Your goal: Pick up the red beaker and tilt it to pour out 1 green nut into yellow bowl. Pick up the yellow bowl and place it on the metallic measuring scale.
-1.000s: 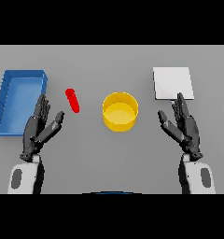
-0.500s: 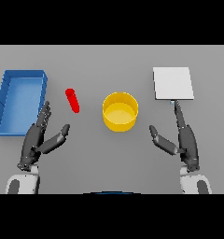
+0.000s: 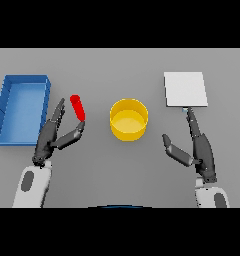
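The red beaker [image 3: 78, 107] stands on the table left of centre, leaning slightly. My left hand [image 3: 52, 135] is open just below and left of it, thumb tip reaching close under the beaker's base, fingers straight toward the back of the table. The yellow bowl [image 3: 128, 119] sits in the middle of the table; I can see nothing inside it. The metallic measuring scale [image 3: 185, 89] is a pale square plate at the back right. My right hand [image 3: 198, 148] is open below the scale, fingers pointing at its near edge, thumb spread toward the bowl.
A blue tray [image 3: 23, 107] lies at the left, right beside my left hand's fingers. Grey table surface runs between bowl and scale.
Both hands have turned on edge and spread their thumbs inward. The left hand has moved right, toward the red beaker. Beaker, bowl and scale have not moved.
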